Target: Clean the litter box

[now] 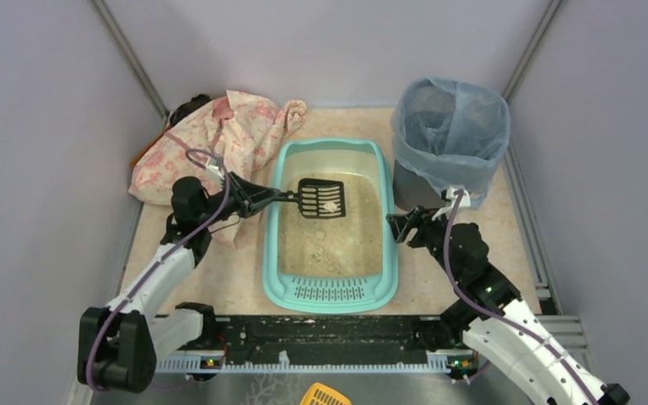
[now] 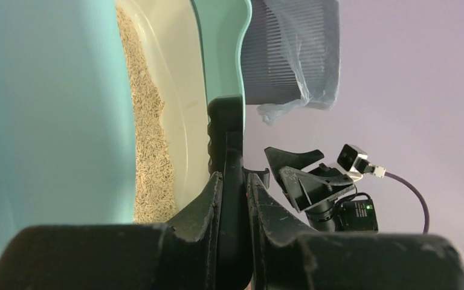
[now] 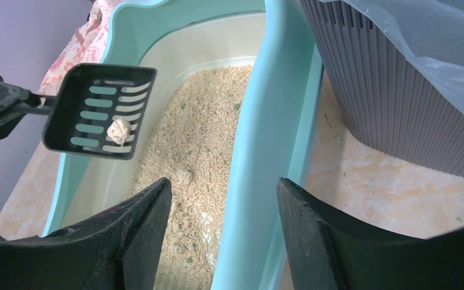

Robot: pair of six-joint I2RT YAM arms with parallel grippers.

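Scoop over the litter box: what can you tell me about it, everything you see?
The scoop looks like black plastic: a flat rectangular head with raised rim and rows of slots, on a thin handle clamped in the left jaws. It hangs roughly level above the litter, near the left wall of the box. One pale clump rests on it.

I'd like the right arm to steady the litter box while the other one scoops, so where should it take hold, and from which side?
Probably the right long rim of the litter box, from above. That wall is narrow and upright, so the open right hand, hovering just by it, can straddle it. Keep to the near half: the bin crowds the far end.
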